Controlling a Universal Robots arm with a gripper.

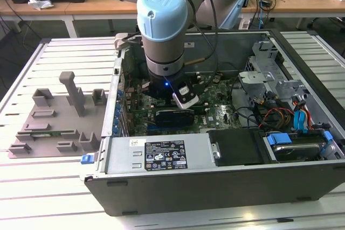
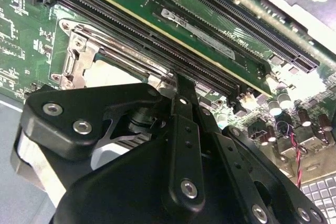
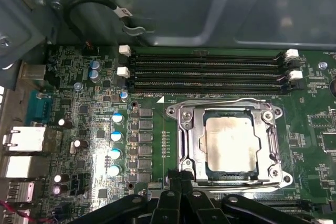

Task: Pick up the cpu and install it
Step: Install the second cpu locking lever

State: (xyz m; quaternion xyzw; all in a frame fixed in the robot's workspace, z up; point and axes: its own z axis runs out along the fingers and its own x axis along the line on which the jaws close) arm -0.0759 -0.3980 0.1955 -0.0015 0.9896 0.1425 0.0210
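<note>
Cpu (image 3: 230, 145), pale silvery and square, lies flat inside the metal socket frame (image 3: 185, 145) on the green motherboard (image 3: 84, 124), just beside the rows of black memory slots (image 3: 205, 69). Right at the frame's edge in the first wrist view, the gripper (image 3: 178, 182) has its black fingers drawn tight together with nothing between them. All of this sits within the open computer case (image 1: 215, 184) on the slatted counter (image 1: 32, 187), with a grey moulded tray (image 1: 54, 127) to the exterior view's left.

Cpu (image 3: 229, 144) in socket (image 3: 186, 145) — beside memory slots (image 3: 205, 72).
</note>
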